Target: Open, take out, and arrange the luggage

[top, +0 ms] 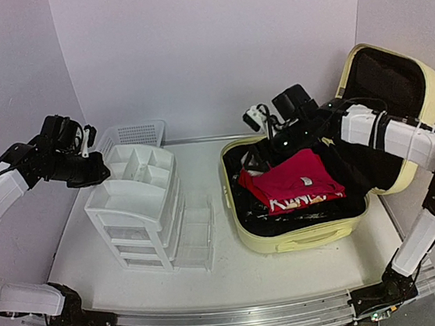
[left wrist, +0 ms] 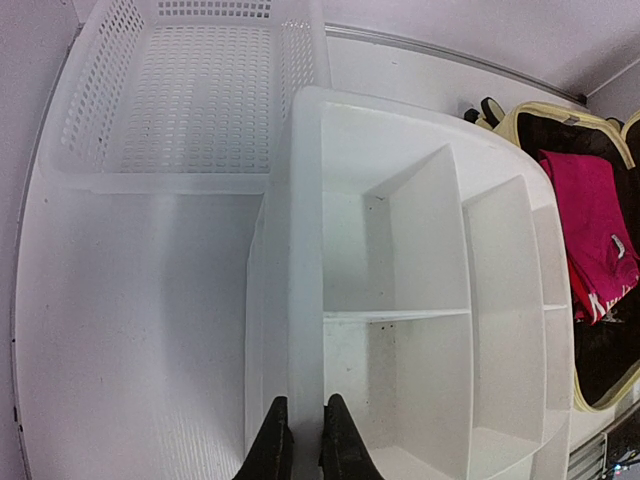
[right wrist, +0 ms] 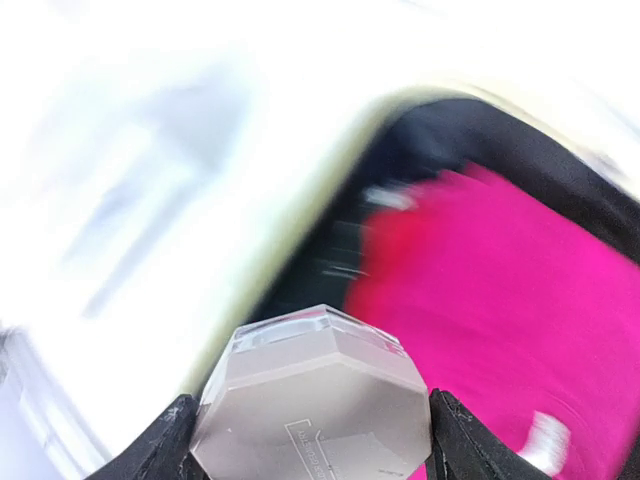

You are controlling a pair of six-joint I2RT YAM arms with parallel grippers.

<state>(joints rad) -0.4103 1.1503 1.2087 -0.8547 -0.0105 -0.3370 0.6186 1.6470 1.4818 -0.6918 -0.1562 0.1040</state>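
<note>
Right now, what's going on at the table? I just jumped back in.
The luggage lies open with its lid up and a folded red garment on top inside. The right gripper is over the case's back left corner, clamped on a clear faceted container. The left gripper is shut at the rim of the white drawer unit. I can't tell whether it pinches that rim. One lower drawer is pulled out.
</note>
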